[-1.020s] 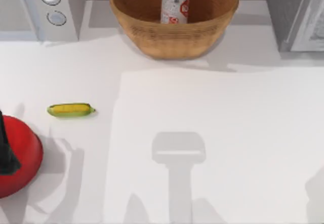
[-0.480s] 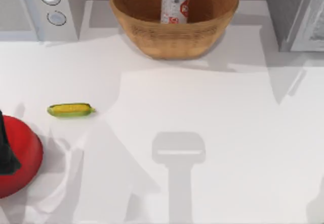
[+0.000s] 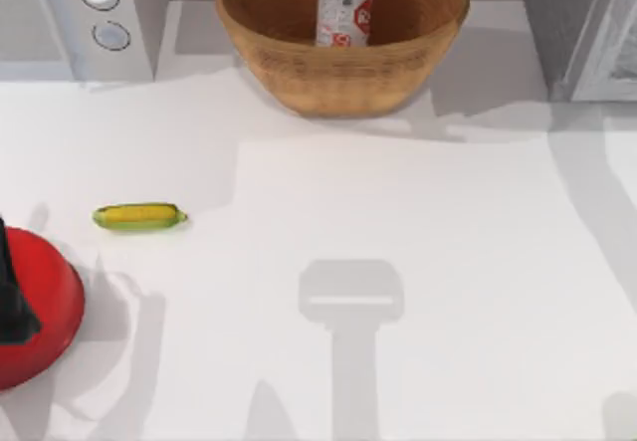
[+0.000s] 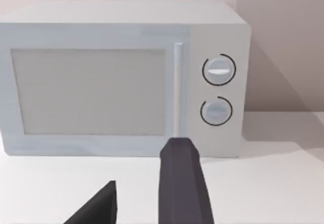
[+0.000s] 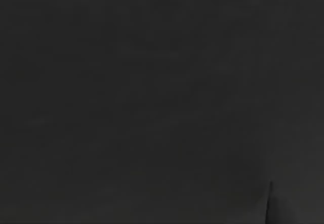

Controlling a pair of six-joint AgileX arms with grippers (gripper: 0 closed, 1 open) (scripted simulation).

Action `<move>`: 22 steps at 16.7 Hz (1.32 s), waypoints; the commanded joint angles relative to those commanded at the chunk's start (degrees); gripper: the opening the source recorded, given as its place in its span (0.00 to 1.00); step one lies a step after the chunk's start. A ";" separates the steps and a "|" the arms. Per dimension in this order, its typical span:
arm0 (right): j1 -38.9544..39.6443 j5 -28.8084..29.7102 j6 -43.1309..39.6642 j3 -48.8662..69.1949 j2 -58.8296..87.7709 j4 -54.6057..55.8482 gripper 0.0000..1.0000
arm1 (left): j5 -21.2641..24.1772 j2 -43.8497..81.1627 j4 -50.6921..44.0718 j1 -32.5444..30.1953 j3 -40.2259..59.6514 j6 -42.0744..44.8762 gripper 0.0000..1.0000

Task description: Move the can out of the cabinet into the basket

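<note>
Since a second ago only shadows moved; my can [image 3: 344,5] stands in the basket [image 3: 338,78] at twelve o'clock, my left gripper's [image 4: 147,193] fingers spread.

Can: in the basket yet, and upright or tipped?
In and upright. The can stands inside the wicker basket, silver top up, with the basket's rim ringing it in the top view.

White table [image 3: 438,262] crossed by soft grey shadows, pinkish-beige wall [image 4: 283,42] behind.

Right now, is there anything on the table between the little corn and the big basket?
No. In the top view, bare white table with shadows runs from the corn cob to the basket.
</note>
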 joint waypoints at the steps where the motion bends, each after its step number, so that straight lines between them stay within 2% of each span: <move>1: 3.03 3.04 -0.06 -0.28 -0.29 -0.08 1.00 | 0.00 0.00 0.00 0.00 0.00 0.00 1.00; 4: 8.58 8.61 -0.18 -0.88 -0.91 -0.21 1.00 | 0.00 0.00 0.00 0.00 0.00 0.00 1.00; 9: 8.02 10.34 -0.87 -0.54 -2.26 -0.61 1.00 | 0.00 0.00 0.00 0.00 0.00 0.00 1.00; 17: 3.42 5.87 -0.73 5.27 5.93 1.78 1.00 | 0.00 0.00 0.00 0.00 0.00 0.00 1.00; 22: 3.66 5.86 -0.84 4.88 5.13 1.83 1.00 | 0.00 0.00 0.00 0.00 0.00 0.00 1.00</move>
